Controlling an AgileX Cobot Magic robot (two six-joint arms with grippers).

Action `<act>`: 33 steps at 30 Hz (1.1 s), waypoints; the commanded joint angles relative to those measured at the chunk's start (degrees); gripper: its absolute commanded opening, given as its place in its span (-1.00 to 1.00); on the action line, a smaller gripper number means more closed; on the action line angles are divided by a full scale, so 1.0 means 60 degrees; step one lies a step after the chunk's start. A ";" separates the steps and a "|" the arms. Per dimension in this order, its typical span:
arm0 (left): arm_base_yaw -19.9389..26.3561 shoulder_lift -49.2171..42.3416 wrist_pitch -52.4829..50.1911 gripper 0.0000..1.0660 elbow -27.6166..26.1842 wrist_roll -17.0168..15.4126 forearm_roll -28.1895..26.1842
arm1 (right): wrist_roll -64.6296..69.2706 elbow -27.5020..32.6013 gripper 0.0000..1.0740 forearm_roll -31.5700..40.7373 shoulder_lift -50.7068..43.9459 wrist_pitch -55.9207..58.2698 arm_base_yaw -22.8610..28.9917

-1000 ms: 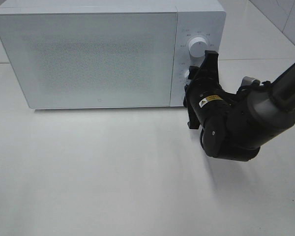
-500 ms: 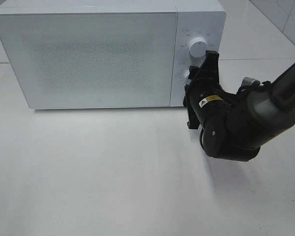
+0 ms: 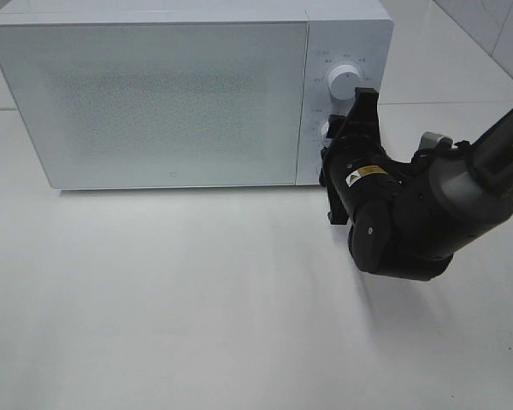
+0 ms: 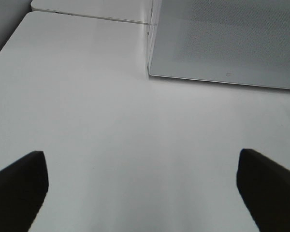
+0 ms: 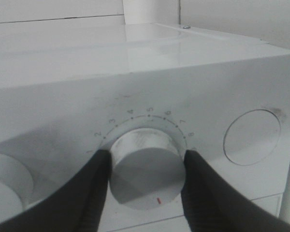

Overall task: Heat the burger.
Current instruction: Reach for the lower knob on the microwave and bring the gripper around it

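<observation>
The burger is out of view. The white microwave [image 3: 154, 94] stands at the back of the table with its frosted door [image 3: 162, 102] closed. My right gripper [image 3: 335, 137] reaches onto the control panel below the upper knob [image 3: 343, 81]. In the right wrist view the right gripper [image 5: 146, 175] is shut on the lower dial [image 5: 146, 164], one black finger [image 5: 94, 188] on each side of it. The dial's red mark points down, and numbers ring its top. My left gripper [image 4: 142, 169] hovers open over bare table, facing the microwave door [image 4: 232, 43].
The white table [image 3: 197, 299] spreads in front of the microwave. The right arm's bulky black wrist [image 3: 402, 222] hangs over the table just right of the door. Beside the held dial sit a second knob [image 5: 5, 183] and a round recess [image 5: 251, 137].
</observation>
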 commanded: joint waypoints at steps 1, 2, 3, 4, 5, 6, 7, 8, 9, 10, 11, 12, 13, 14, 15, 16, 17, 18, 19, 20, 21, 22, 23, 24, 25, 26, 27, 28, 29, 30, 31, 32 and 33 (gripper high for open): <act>0.0000 -0.0181 -0.0076 0.84 0.0038 -0.0010 -0.0038 | -0.0344 -0.0439 -0.28 -0.0936 -0.0124 -0.0888 -0.0029; 0.0000 -0.0181 -0.0076 0.84 0.0038 -0.0010 -0.0038 | -0.0573 -0.0430 -0.24 -0.0783 -0.0124 -0.0888 -0.0029; 0.0000 -0.0181 -0.0076 0.84 0.0038 -0.0010 -0.0038 | -0.0659 -0.0392 -0.19 -0.0716 -0.0124 -0.0907 -0.0029; 0.0000 -0.0181 -0.0076 0.84 0.0038 -0.0010 -0.0038 | -0.0659 -0.0392 -0.19 -0.0716 -0.0124 -0.0907 -0.0029; 0.0000 -0.0181 -0.0076 0.84 0.0038 -0.0010 -0.0038 | -0.0783 -0.0382 -0.14 -0.0525 -0.0124 -0.0888 -0.0029; 0.0000 -0.0181 -0.0076 0.84 0.0038 -0.0010 -0.0038 | -0.0783 -0.0382 -0.14 -0.0525 -0.0124 -0.0888 -0.0029; 0.0000 -0.0181 -0.0076 0.84 0.0038 -0.0010 -0.0038 | -0.0821 -0.0382 -0.12 -0.0487 -0.0124 -0.0850 -0.0029; 0.0000 -0.0181 -0.0076 0.84 0.0038 -0.0010 -0.0038 | -0.0840 -0.0382 -0.09 -0.0477 -0.0124 -0.0840 -0.0029; 0.0000 -0.0181 -0.0076 0.84 0.0038 -0.0010 -0.0038 | -0.0840 -0.0382 -0.09 -0.0477 -0.0124 -0.0840 -0.0029; 0.0000 -0.0181 -0.0076 0.84 0.0038 -0.0010 -0.0038 | -0.0869 -0.0382 -0.06 -0.0382 -0.0124 -0.0821 -0.0029; 0.0000 -0.0181 -0.0076 0.84 0.0038 -0.0010 -0.0038 | -0.0869 -0.0382 -0.06 -0.0382 -0.0124 -0.0821 -0.0029; 0.0000 -0.0181 -0.0076 0.84 0.0038 -0.0010 -0.0038 | -0.1022 -0.0382 -0.02 -0.0353 -0.0124 -0.0821 -0.0029; 0.0000 -0.0181 -0.0076 0.84 0.0038 -0.0010 -0.0038 | -0.1070 -0.0382 0.01 -0.0334 -0.0124 -0.0821 -0.0029; 0.0000 -0.0181 -0.0076 0.84 0.0038 -0.0010 -0.0038 | -0.1070 -0.0382 0.01 -0.0334 -0.0124 -0.0821 -0.0029; 0.0000 -0.0181 -0.0076 0.84 0.0038 -0.0010 -0.0038 | -0.1089 -0.0382 0.07 -0.0325 -0.0124 -0.0821 -0.0029; 0.0000 -0.0181 -0.0076 0.84 0.0038 -0.0010 -0.0038 | -0.1089 -0.0382 0.07 -0.0325 -0.0124 -0.0821 -0.0029; 0.0000 -0.0181 -0.0076 0.84 0.0038 -0.0010 -0.0038 | -0.1089 -0.0382 0.10 -0.0325 -0.0124 -0.0821 -0.0029; 0.0000 -0.0181 -0.0076 0.84 0.0038 -0.0010 -0.0038 | -0.1098 -0.0382 0.16 -0.0325 -0.0124 -0.0821 -0.0029; 0.0000 -0.0181 -0.0076 0.84 0.0038 -0.0010 -0.0038 | -0.1098 -0.0382 0.16 -0.0325 -0.0124 -0.0821 -0.0029; 0.0000 -0.0181 -0.0076 0.84 0.0038 -0.0010 -0.0038 | -0.1127 -0.0382 0.19 -0.0325 -0.0124 -0.0773 -0.0029; 0.0000 -0.0181 -0.0076 0.84 0.0038 -0.0010 -0.0038 | -0.1165 -0.0382 0.25 -0.0325 -0.0124 -0.0659 -0.0029; 0.0000 -0.0181 -0.0076 0.84 0.0038 -0.0010 -0.0038 | -0.1165 -0.0382 0.25 -0.0325 -0.0124 -0.0659 -0.0029; 0.0000 -0.0181 -0.0076 0.84 0.0038 -0.0010 -0.0038 | -0.1184 -0.0382 0.26 -0.0325 -0.0124 -0.0592 -0.0029; 0.0000 -0.0181 -0.0076 0.84 0.0038 -0.0010 -0.0038 | -0.1232 -0.0382 0.30 -0.0325 -0.0124 -0.0353 -0.0029; 0.0000 -0.0181 -0.0076 0.84 0.0038 -0.0010 -0.0038 | -0.1232 -0.0382 0.30 -0.0325 -0.0124 -0.0353 -0.0029; 0.0000 -0.0181 -0.0076 0.84 0.0038 -0.0010 -0.0038 | -0.1308 -0.0382 0.31 -0.0363 -0.0124 -0.0134 -0.0029; 0.0000 -0.0181 -0.0076 0.84 0.0038 -0.0010 -0.0038 | -0.1356 -0.0382 0.31 -0.0372 -0.0124 -0.0029 -0.0019; 0.0000 -0.0181 -0.0076 0.84 0.0038 -0.0010 -0.0038 | -0.1356 -0.0382 0.31 -0.0372 -0.0124 -0.0029 -0.0019; 0.0000 -0.0181 -0.0076 0.84 0.0038 -0.0010 -0.0038 | -0.1461 -0.0382 0.31 -0.0430 -0.0124 0.0201 0.0000; 0.0000 -0.0181 -0.0076 0.84 0.0038 -0.0010 -0.0038 | -0.1537 -0.0382 0.31 -0.0458 -0.0124 0.0325 0.0000; 0.0000 -0.0181 -0.0076 0.84 0.0038 -0.0010 -0.0038 | -0.1537 -0.0382 0.31 -0.0458 -0.0124 0.0325 0.0000; 0.0000 -0.0181 -0.0076 0.84 0.0038 -0.0010 -0.0038 | -0.1604 -0.0363 0.31 -0.0592 -0.0124 0.0592 0.0000; 0.0000 -0.0181 -0.0076 0.84 0.0038 -0.0010 -0.0038 | -0.1604 -0.0363 0.31 -0.0592 -0.0124 0.0592 0.0000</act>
